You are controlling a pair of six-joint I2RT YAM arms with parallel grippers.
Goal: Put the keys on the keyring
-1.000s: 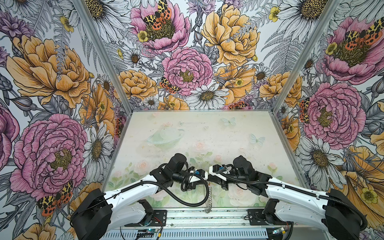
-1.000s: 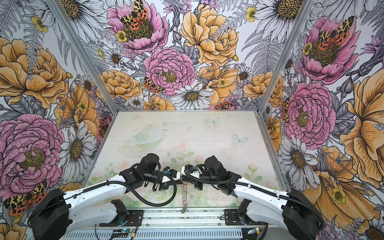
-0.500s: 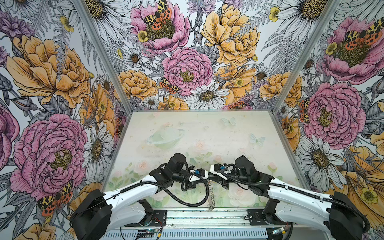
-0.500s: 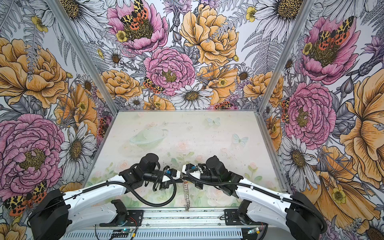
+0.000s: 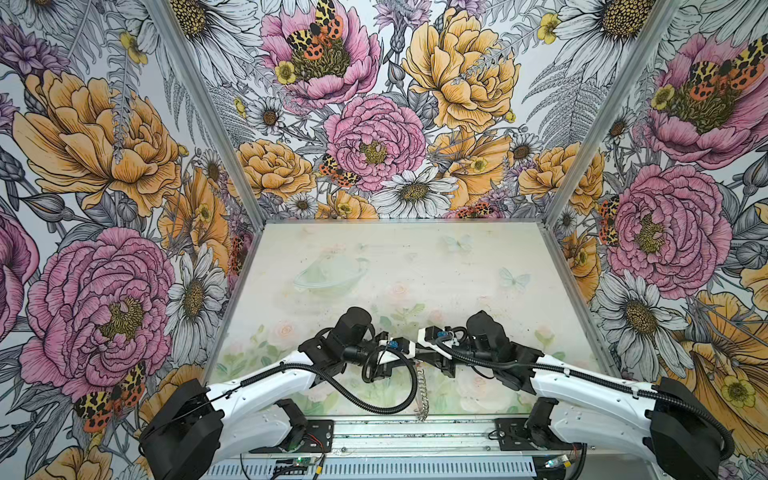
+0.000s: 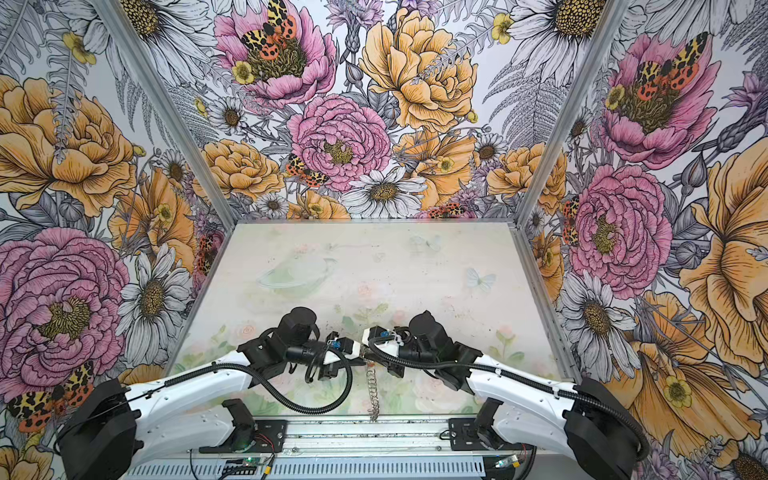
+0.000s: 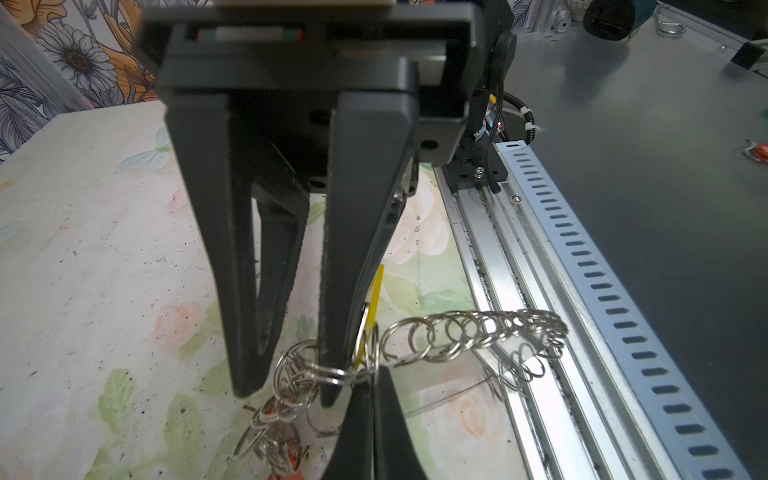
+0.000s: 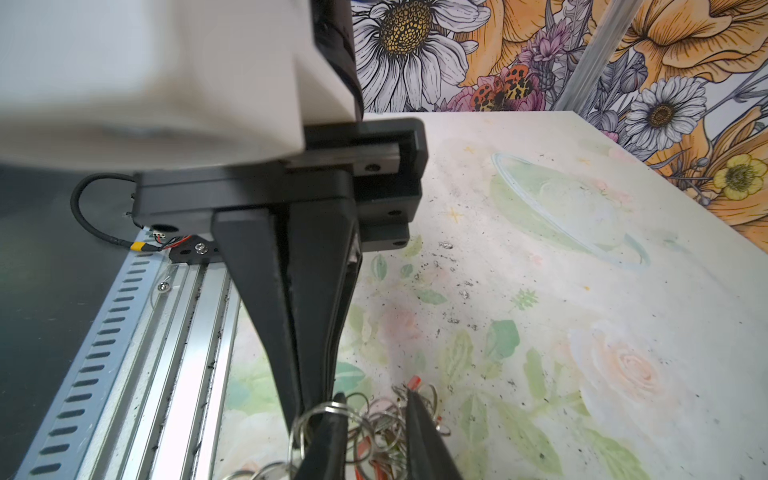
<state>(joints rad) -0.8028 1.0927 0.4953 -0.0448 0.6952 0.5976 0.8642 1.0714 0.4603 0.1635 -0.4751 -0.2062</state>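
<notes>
We see the surface (image 5: 415, 270). Above its front edge the keyring (image 7: 465, 332) is held up, edge-on and chain-like in both top views. We see the left claw (image 7: 371, 384) clenched on its ringed rim. Facing it, the right claw (image 7: 286, 392) is released, fingers apart around loose rings. The yellow-tagged key (image 7: 375, 291) sits against one right finger, at the rim.

Keys and ring mostly hidden, edge-on or too small

In both top views the keyring (image 5: 422, 390) (image 6: 373, 395) reads only as a thin chain, its upper end hidden under the arms (image 5: 390, 355). In the left wrist view the yellow tag (image 7: 371, 309) shows edge-on, its metal part hidden; whether the closed left end effector (image 7: 374, 386) pinches tag or ring is unclear.
</notes>
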